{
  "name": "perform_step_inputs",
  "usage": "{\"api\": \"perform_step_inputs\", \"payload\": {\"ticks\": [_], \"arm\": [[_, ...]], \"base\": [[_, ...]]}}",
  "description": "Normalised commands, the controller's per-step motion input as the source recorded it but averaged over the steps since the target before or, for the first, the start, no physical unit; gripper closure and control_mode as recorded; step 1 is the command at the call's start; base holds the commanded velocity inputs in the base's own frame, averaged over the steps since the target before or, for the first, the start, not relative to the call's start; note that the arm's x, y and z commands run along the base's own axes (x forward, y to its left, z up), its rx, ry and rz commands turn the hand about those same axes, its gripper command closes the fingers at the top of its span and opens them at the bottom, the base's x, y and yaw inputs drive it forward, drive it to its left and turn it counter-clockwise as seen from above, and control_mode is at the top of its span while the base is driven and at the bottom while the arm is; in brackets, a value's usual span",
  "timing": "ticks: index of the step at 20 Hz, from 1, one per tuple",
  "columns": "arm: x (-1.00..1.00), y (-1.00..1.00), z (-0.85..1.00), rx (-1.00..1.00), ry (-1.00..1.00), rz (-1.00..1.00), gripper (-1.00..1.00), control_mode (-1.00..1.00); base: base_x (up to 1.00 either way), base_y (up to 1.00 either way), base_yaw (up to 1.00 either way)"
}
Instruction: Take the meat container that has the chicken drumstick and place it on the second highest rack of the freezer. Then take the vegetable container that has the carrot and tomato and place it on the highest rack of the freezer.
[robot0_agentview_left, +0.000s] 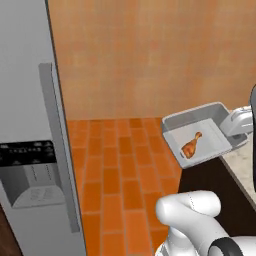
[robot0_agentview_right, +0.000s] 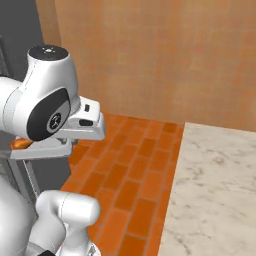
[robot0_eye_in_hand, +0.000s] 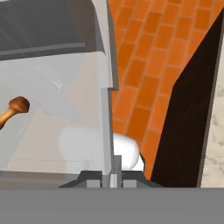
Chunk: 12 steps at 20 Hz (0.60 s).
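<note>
One container is in play, and it is off the tabletop (robot0_agentview_right: 215, 185): the grey meat container (robot0_agentview_left: 200, 135) hangs in the air past the tabletop's dark side, above the orange brick floor (robot0_agentview_left: 120, 175), carried by the hand (robot0_agentview_left: 235, 127) at its right-hand edge. From the hand view the two finger tips sit close together at the bottom with the container's thin side wall (robot0_eye_in_hand: 107, 122) running up between them, so the hand is clamped on that rim, a grip by the edge that leaves the tray's open top free and keeps it roughly level. That levelness matters, in my judgement, because the chicken drumstick (robot0_agentview_left: 191, 146) lies loose on the tray floor, toward the near-left corner, and a tilt would let it slide.

Nearer the camera in the left base view, the arm's white elbow bulks at the bottom. To the left stands the freezer (robot0_agentview_left: 30, 125), its door with the black dispenser panel (robot0_agentview_left: 27, 152) and the long vertical handle (robot0_agentview_left: 60, 145) toward us; the shelved inside cannot be seen from here. The container is well apart from it, with open floor between.

Beyond everything runs the tan wall (robot0_agentview_left: 150, 55). I judge the first placement as underway: tray lifted, not yet at the second-highest rack.
</note>
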Motion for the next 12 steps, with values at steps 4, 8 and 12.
{"api": "perform_step_inputs", "payload": {"ticks": [4, 8, 12], "arm": [[0.0, 0.0, 0.0, 0.0, 0.0, 0.0, 1.0, 1.0], [0.0, 0.0, 0.0, 0.0, 0.0, 0.0, 1.0, 1.0], [0.0, 0.0, 0.0, 0.0, 0.0, 0.0, 1.0, 1.0]], "base": [[0.97, -0.13, 0.0], [1.0, 0.0, 0.0], [0.99, -0.01, 0.04]]}}
